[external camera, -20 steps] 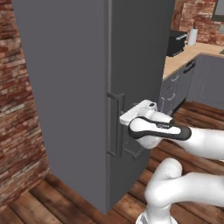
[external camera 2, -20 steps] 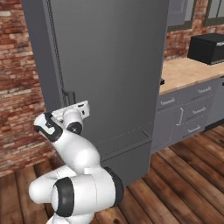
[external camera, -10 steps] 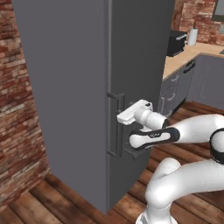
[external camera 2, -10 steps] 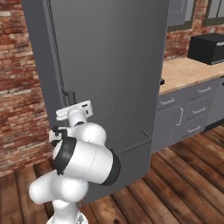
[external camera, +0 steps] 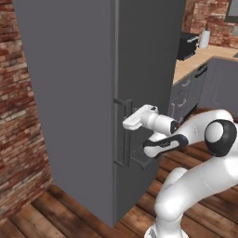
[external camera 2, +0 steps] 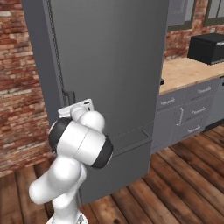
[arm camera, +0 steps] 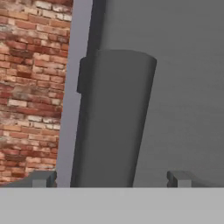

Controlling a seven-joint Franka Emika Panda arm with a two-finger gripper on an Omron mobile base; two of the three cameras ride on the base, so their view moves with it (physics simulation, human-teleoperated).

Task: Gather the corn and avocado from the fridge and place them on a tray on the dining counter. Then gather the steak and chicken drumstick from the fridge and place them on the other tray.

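Observation:
The dark grey fridge (external camera: 79,93) stands shut, so the corn, avocado, steak and chicken drumstick are hidden behind its door. Both trays are out of view. My gripper (external camera: 126,124) is at the fridge's vertical handle (external camera: 122,135), at about its upper end. In the hand view the handle (arm camera: 113,118) stands between my two fingertips (arm camera: 43,178), which are spread wide on either side of it without touching. The gripper is open and holds nothing. From the right base view my white hand (external camera 2: 81,106) sits by the handle (external camera 2: 66,96), partly behind my own elbow.
A red brick wall (external camera: 18,116) runs left of the fridge. To the right is a wooden counter (external camera 2: 192,70) over grey cabinets (external camera 2: 183,118), with a black appliance (external camera 2: 205,48) on it. The floor (external camera 2: 175,183) is wooden planks.
My hand has edged left toward the fridge handle, and my elbow has swung up and around. The gripper stayed open and the fridge stayed shut.

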